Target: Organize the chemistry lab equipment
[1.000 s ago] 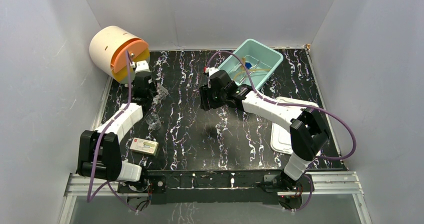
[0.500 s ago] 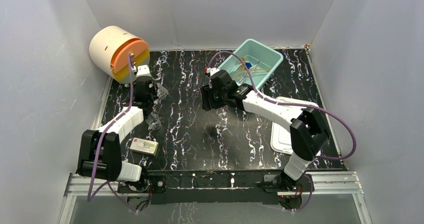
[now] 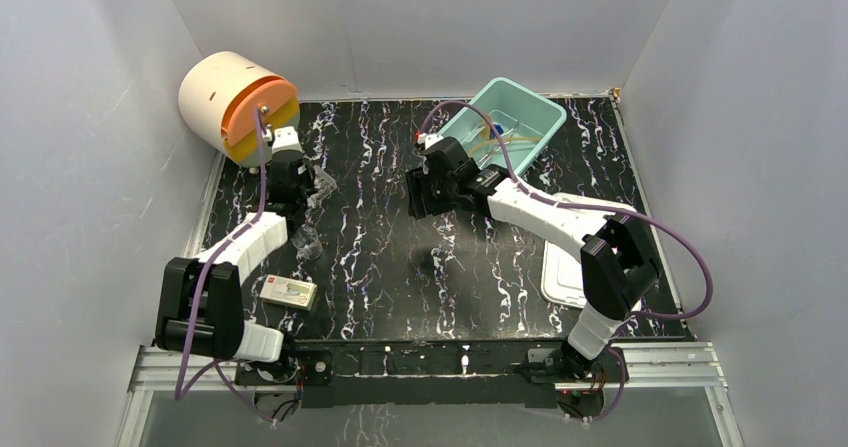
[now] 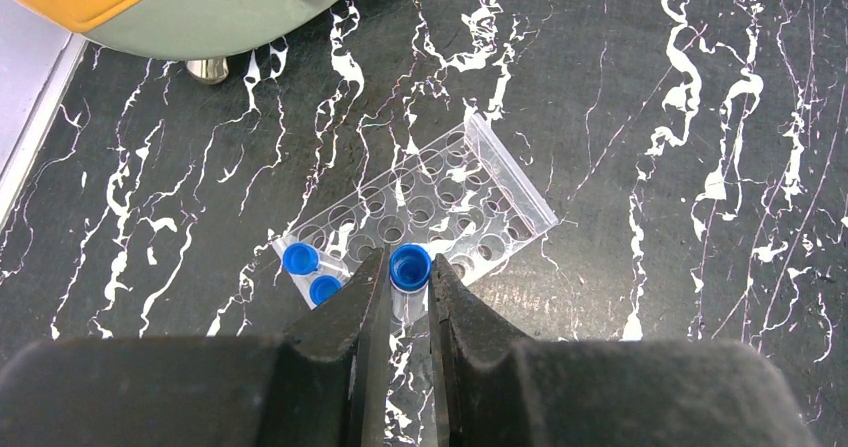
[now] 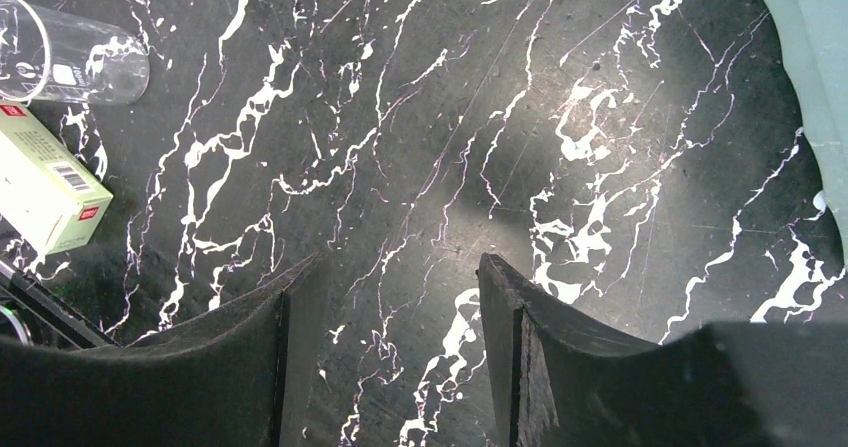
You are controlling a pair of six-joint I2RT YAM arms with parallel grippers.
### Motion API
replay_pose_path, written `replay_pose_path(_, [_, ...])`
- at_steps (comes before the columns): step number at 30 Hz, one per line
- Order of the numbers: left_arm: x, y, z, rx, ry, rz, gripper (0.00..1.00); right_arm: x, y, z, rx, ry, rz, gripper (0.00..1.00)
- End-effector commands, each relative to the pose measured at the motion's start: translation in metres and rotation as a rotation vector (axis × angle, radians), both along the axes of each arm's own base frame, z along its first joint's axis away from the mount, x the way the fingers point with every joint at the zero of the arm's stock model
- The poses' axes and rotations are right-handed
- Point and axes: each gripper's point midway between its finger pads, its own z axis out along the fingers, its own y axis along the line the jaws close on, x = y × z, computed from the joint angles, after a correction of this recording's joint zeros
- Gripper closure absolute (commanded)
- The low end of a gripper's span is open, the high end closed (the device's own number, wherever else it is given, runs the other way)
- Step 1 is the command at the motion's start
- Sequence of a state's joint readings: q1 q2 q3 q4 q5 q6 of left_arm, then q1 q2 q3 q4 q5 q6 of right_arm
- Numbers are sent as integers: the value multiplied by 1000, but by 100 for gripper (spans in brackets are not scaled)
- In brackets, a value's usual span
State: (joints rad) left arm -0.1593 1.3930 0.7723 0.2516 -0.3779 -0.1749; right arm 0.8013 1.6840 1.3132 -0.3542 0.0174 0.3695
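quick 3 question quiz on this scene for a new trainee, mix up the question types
1. True or false: the right gripper is shut.
2. What does the left gripper pinch? A) a funnel B) a blue-capped vial C) a brush
3. Fill in: at the clear rack, the left wrist view shows ___ other blue-capped vials.

Key: 1 false; 2 B; 3 two.

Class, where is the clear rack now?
In the left wrist view the clear rack lies on the left of the table, just beyond the left gripper, near the orange-fronted drum.
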Motion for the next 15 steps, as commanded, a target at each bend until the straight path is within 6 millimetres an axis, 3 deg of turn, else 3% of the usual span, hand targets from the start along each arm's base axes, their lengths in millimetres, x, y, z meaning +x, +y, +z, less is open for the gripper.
replay_pose_path(1, [5, 5, 2, 15, -29, 22, 90, 9, 7, 20, 44, -28, -4, 36])
replay_pose_path(15, [2, 8, -17, 20, -1, 45, 90, 12, 3, 17, 35, -24, -11, 36])
